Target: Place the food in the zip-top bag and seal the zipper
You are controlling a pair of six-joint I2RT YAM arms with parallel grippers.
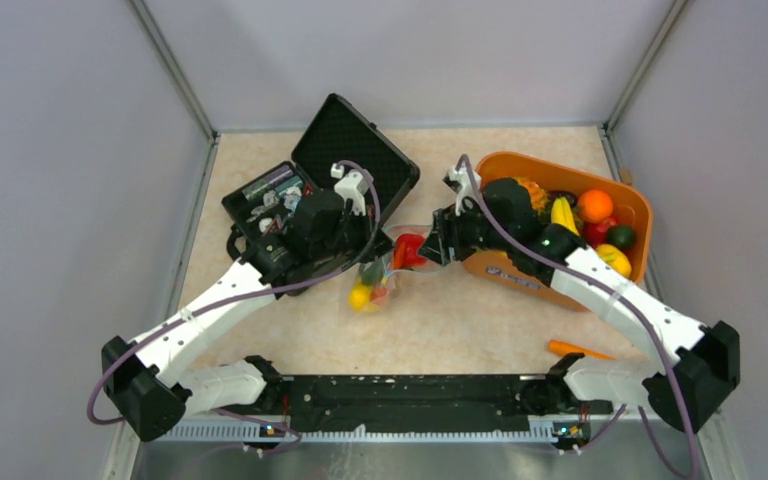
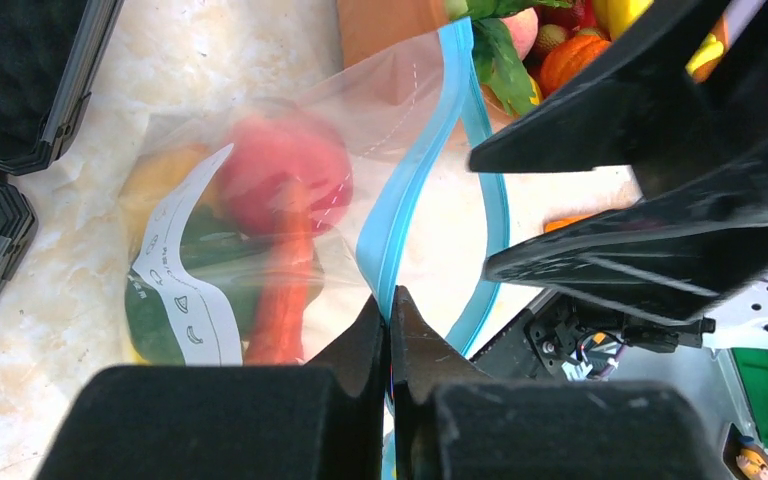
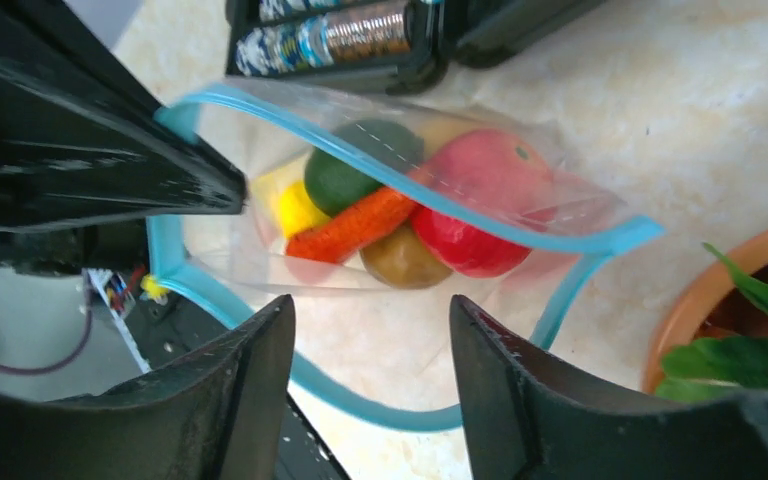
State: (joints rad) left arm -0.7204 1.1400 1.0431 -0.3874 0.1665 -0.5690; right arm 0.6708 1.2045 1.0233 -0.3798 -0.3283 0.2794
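Right wrist: clear floppy zip-top bag (image 3: 585, 200), teal zipper (image 3: 600, 243), rounded food (image 3: 470, 250)

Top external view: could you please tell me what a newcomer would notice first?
The clear bag at mid-table, stuffed with red, green, orange and yellow toy food, stands out, its blue zipper unsealed. The left end effector pinches that zipper; the right end effector hangs open beside it. An orange basket of fruit sits at the right.
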